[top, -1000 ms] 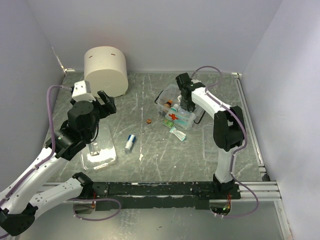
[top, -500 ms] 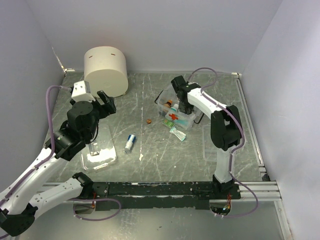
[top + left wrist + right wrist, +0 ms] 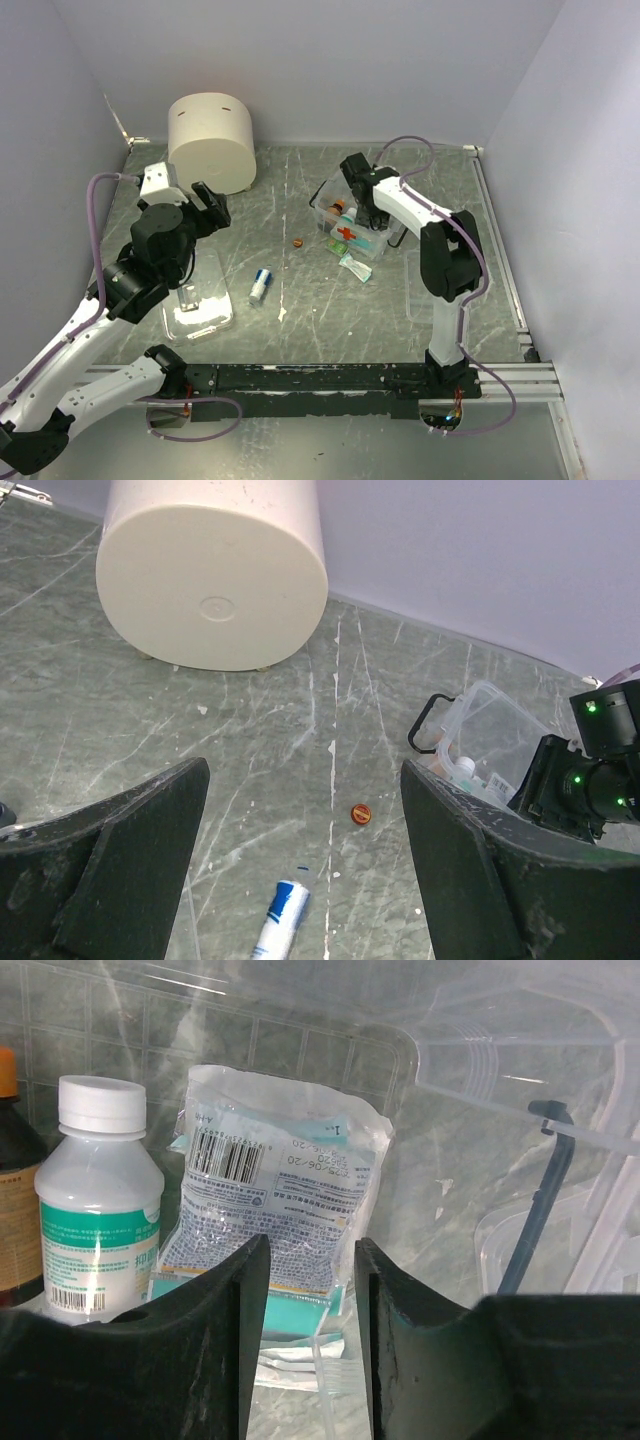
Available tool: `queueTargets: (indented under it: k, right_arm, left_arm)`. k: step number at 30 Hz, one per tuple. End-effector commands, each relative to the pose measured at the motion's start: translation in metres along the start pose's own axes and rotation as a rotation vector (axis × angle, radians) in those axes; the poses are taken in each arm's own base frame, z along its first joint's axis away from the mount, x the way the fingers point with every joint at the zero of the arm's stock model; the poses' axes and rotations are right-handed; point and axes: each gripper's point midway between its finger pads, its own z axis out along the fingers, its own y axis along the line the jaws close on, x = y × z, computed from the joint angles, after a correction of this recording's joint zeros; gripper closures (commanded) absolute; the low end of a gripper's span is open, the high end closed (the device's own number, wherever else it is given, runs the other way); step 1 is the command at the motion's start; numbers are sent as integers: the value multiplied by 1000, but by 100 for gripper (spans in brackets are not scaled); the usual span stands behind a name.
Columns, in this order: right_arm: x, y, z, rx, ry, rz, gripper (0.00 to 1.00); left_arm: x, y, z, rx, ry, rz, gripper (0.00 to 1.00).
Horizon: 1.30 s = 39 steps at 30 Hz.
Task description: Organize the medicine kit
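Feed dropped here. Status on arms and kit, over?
Left gripper open, away from kit. Right gripper at kit, jaws parted before packet. Tube, cap loose outside it.

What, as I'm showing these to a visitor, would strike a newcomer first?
The big cream cylinder at the back left of the table draws the eye first. Next comes the clear kit with its red cross at centre right, the right pincer dipped into it, facing a sealed packet and a white-capped bottle. The left pincer hangs open at the left.
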Motion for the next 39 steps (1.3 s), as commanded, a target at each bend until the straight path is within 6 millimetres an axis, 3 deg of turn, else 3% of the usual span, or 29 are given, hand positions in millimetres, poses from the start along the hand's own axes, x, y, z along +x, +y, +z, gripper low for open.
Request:
queueTargets:
  k: [1, 7, 11, 13, 16, 19, 24, 26, 29, 33, 36, 39]
  right_arm:
    - [-26, 0, -29, -35, -95, 33, 58]
    - [-40, 10, -41, -113, -143, 22, 57]
    - [-58, 19, -73, -214, -218, 13, 56]
    - [-62, 27, -94, -290, -276, -31, 53]
    - [-56, 52, -134, -458, -361, -98, 47]
    - [-51, 61, -162, -546, -433, -134, 44]
    - [-34, 73, -188, -675, -474, -160, 44]
    - [-21, 79, -194, -725, -476, -170, 44]
    - [1, 87, -189, -763, -444, -160, 45]
    - [29, 95, -179, -742, -394, -87, 46]
    - [46, 104, -170, -768, -344, -41, 46]
    - [60, 107, -154, -745, -286, -25, 46]
  left_arm:
    - [-1, 2, -1, -3, -6, -9, 11]
    - [1, 2, 0, -2, -3, -7, 11]
    - [3, -2, 2, 19, 6, 0, 11]
    - [8, -16, 3, 94, 28, 23, 10]
    - [21, -55, 0, 304, 86, 59, 12]
    - [33, -72, 1, 389, 130, 80, 13]
    - [44, -51, 14, 247, 149, 81, 12]
    - [53, -36, 21, 156, 163, 70, 11]
    - [85, -19, 29, 59, 241, 52, 7]
    - [133, -19, 32, 60, 384, 47, 1]
    - [171, -23, 32, 104, 490, 53, 0]
    - [203, -15, 30, 79, 580, 63, 3]
